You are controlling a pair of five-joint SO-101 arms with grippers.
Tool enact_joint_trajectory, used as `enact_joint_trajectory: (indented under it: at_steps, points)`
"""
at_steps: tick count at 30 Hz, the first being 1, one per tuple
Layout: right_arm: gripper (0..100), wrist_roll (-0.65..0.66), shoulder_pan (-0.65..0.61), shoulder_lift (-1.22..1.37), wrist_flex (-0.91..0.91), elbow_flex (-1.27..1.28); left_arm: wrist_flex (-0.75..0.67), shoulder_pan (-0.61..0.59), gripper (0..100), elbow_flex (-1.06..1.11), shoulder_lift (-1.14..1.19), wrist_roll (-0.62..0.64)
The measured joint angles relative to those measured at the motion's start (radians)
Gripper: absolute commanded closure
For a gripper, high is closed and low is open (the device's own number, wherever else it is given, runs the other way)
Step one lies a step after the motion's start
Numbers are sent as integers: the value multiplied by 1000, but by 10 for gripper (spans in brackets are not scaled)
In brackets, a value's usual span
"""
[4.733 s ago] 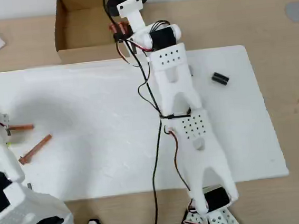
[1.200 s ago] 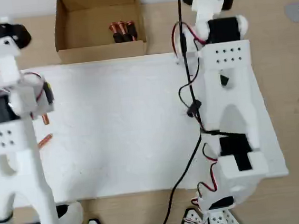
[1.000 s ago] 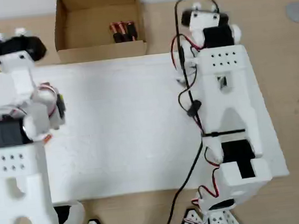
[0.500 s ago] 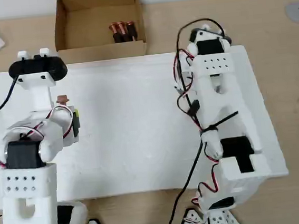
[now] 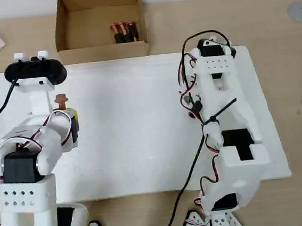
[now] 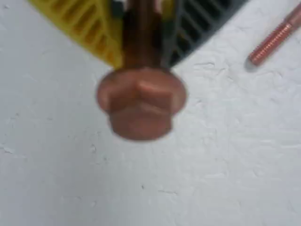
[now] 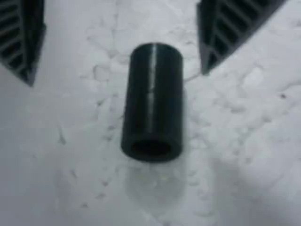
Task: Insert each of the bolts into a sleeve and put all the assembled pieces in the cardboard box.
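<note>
Some assembled pcs lie in cardboard box.

High camera straight down over the white mat, both wrist cameras close above that same mat, facing down

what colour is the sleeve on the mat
The sleeve is black; the right wrist view shows it best.

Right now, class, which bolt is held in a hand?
The bolt clamped in the left hand; the other bolt lies loose on the white mat.
</note>
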Motion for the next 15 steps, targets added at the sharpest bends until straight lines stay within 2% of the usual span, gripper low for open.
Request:
enact_joint_trajectory:
  at_steps: [6, 11, 15]
  points:
    - [737, 0, 0, 60, -5, 0, 0, 0, 994, 0, 0, 0]
    - [811, 6, 0, 104, -26, 0, 0, 0, 994, 0, 0, 0]
    - [825, 37, 5, 124, -29, 0, 0, 0, 994, 0, 0, 0]
